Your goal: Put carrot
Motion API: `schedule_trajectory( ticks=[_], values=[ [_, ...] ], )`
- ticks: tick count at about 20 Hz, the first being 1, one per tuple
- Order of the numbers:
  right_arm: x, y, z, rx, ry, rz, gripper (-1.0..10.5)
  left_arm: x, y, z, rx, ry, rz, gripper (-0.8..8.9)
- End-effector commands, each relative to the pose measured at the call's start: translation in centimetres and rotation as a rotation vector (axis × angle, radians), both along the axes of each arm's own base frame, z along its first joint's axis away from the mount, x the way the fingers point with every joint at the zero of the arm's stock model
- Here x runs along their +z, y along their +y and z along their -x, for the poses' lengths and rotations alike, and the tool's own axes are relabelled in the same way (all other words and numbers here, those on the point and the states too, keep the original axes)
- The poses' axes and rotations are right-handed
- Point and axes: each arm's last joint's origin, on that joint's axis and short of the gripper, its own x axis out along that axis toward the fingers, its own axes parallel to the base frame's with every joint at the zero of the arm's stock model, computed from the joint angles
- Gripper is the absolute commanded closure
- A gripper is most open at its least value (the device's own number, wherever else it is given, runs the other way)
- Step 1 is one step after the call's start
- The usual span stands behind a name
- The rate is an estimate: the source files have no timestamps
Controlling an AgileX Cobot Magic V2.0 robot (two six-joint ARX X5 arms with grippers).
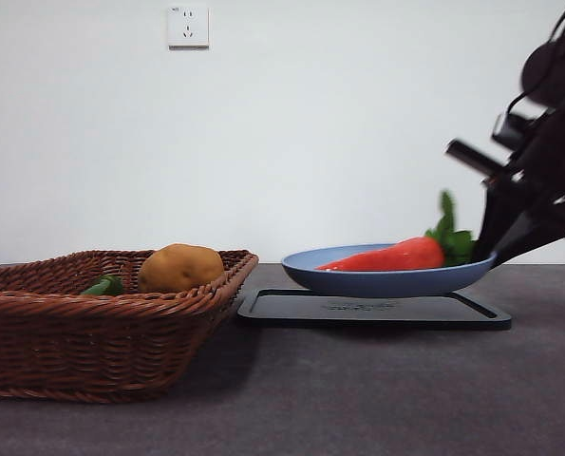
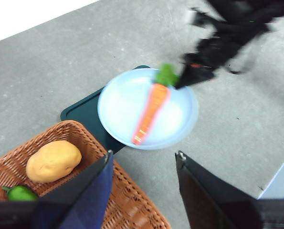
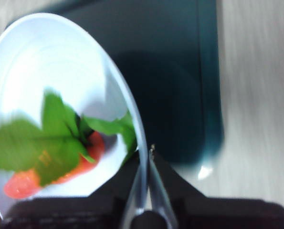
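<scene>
- Right gripper (image 1: 496, 249) reached down at a slant from the upper right of the front view, its jaws pinched shut on the plate's (image 1: 377, 281) right rim, one jaw inside and one outside.
- Carrot (image 1: 396, 256) lay in the plate, leaves (image 1: 450, 237) toward that gripper.
- Plate was held above a dark tray (image 1: 372, 310) toward the table's far edge.
- Left gripper (image 2: 142, 164) hovered with jaws partly open, empty, above the basket's (image 1: 92, 328) rim.
- Potato (image 1: 179, 268) lay in the basket.
</scene>
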Motion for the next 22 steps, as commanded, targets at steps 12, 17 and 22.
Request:
schedule_trajectory(
  ticks=[12,17,22],
  values=[
    [-2.4,0.3,-4.9,-0.051,0.043,0.061,7.5,0.3,-0.1,0.1,-0.004,-0.001,-0.002,5.79],
    [-0.5,0.2,-3.7,-0.026,0.059,0.078,7.4,0.9,-0.2,-0.2,0.014,-0.096,-0.002,5.8],
    [5.3,0.0,0.2,0.053,0.022,0.112,9.1,1.7,-0.9,-1.4,0.137,-0.276,-0.043,5.83]
  ],
)
